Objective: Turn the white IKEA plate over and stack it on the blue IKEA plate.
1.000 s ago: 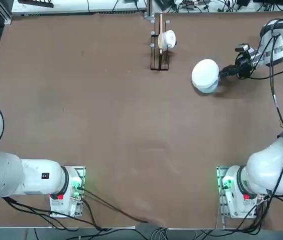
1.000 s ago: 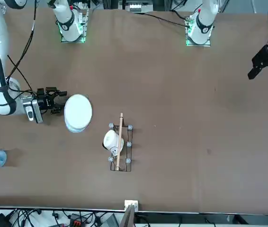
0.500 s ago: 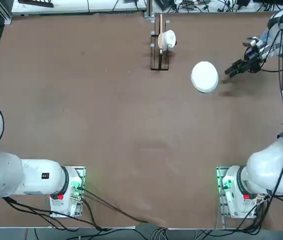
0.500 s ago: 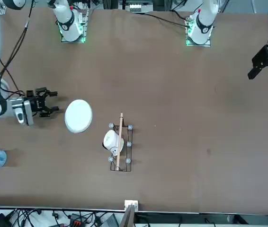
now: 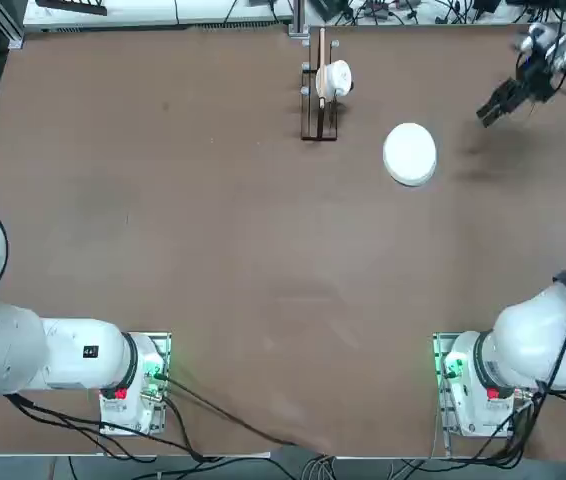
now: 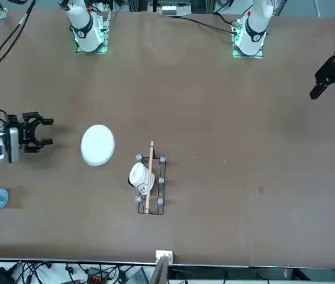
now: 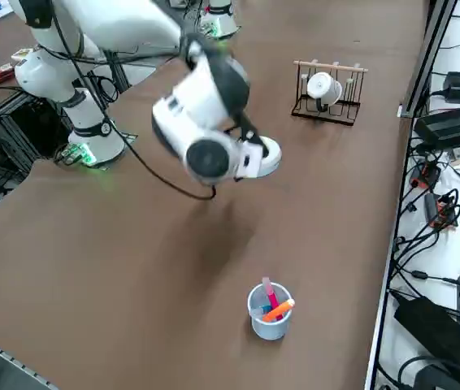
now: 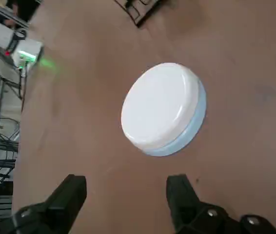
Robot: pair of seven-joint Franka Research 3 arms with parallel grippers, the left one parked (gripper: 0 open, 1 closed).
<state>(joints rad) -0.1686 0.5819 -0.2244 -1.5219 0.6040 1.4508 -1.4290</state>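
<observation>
Round white plastic plate sits inverted atop pale-blue plastic plate; right gripper fingers apart, empty, well clear. Slight overhang; a nudge could slide it.

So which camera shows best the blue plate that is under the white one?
The right wrist view: the blue IKEA plate shows as a pale blue edge beneath the upside-down white IKEA plate. In the top and front views, the white plate covers nearly all of it. In the right side view, the arm hides most of the stack.
</observation>
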